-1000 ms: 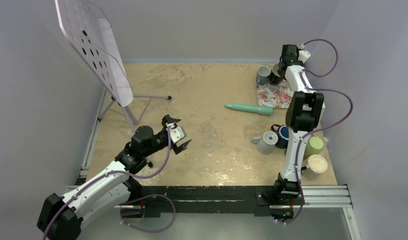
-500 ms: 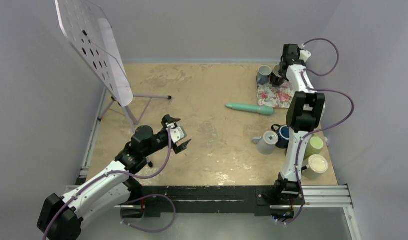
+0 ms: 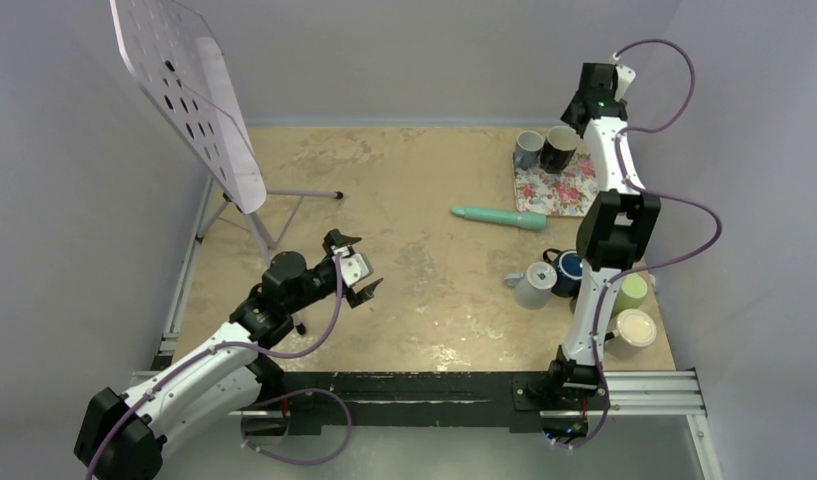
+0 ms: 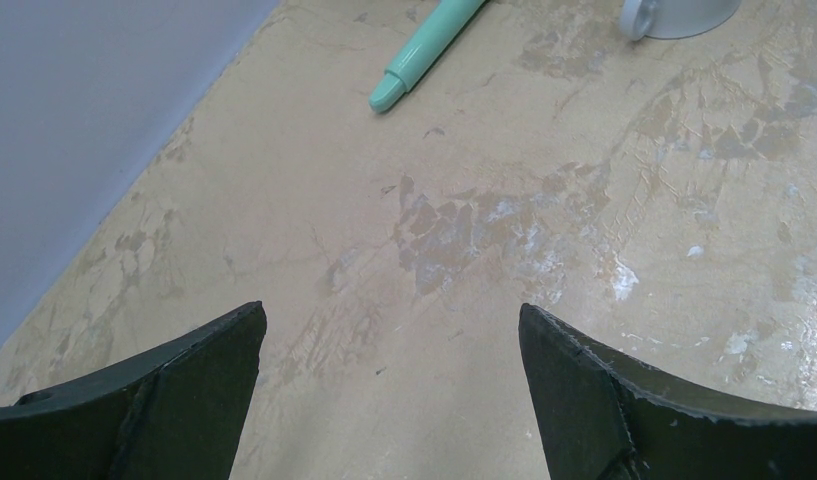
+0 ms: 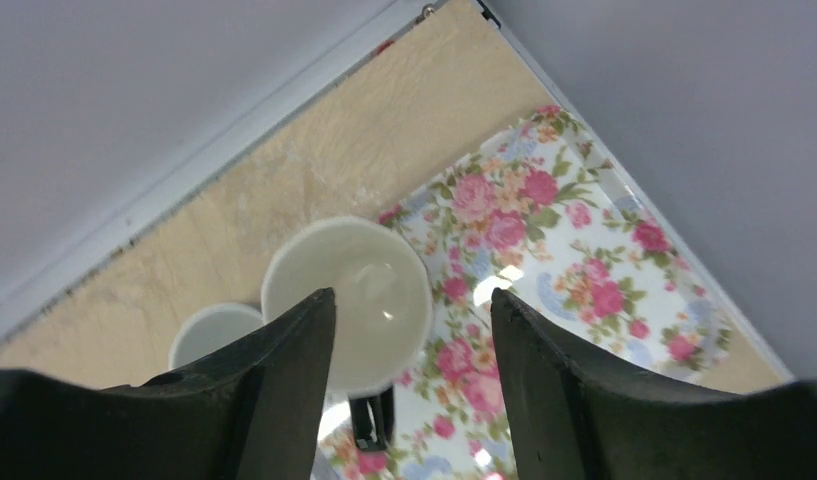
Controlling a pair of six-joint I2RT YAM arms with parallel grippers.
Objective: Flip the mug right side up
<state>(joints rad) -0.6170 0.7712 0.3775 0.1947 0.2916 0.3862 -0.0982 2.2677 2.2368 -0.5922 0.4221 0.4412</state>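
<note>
My right claw [image 5: 412,300] is spread wide and holds nothing. It hangs right over the mug [image 5: 374,295]. The mug stands right side up on the flowery cloth [image 5: 564,260], in the far right corner of the surface [image 3: 404,200]. A grey mug [image 5: 209,332] stands just beside it. My left claw [image 4: 391,315] is spread too, well apart from them.

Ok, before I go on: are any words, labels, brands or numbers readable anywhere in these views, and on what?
None: no text can be read in any view.
Black mug, grey mug, floral mat: no print visible.
Teal marker: plain on the side that shows.
Tilted white board: only dark holes, no lettering.
White mug, blue mug: too small to tell.
</note>
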